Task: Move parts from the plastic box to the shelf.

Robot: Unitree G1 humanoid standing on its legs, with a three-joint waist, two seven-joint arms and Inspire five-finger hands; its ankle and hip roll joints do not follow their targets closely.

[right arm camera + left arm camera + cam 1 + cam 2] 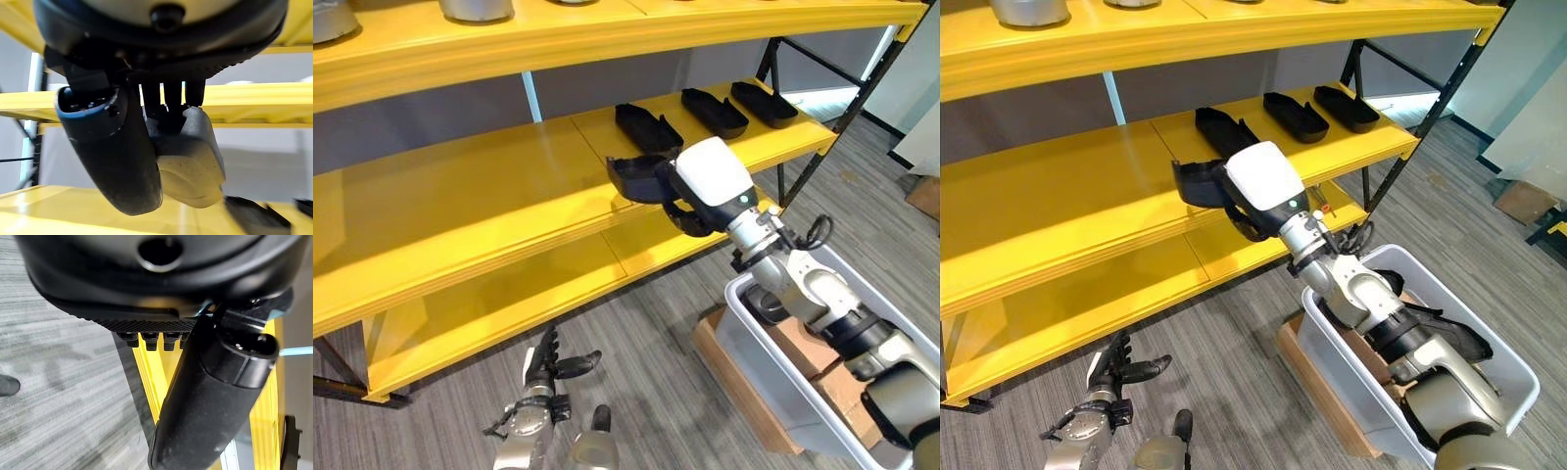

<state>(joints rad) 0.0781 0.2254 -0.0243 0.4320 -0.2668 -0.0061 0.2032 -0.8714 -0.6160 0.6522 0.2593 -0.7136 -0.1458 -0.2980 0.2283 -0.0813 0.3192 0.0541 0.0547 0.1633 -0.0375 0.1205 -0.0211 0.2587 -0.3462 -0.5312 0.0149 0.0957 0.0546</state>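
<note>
The right hand (pixel 697 186) reaches over the front edge of the yellow shelf (pixel 460 196), at its middle board, with its fingers curled round a black part (pixel 634 177) (a shallow, tray-like moulding). The part hangs just above the board, near the seam between the two shelf panels, and whether it touches the board cannot be told. In the right wrist view the thumb (pixel 112 152) and the fingers (pixel 168 100) close on the pale underside of the held part (pixel 188 156), with the yellow boards beyond it.

Three more black parts (pixel 710 113) lie side by side toward the right end of the same board, each apart from its neighbours; the nearest of them (pixel 646 127) sits just behind the held one.

The plastic box (pixel 1518 377), white and open-topped, stands on the floor at the lower right, under the right arm, resting on a cardboard box (pixel 1317 387); dark parts (pixel 1449 333) show inside it.

The left hand (pixel 548 367) hangs low over the grey floor (pixel 646 323), in front of the shelf's bottom board, its fingers straight and spread, holding nothing.
</note>
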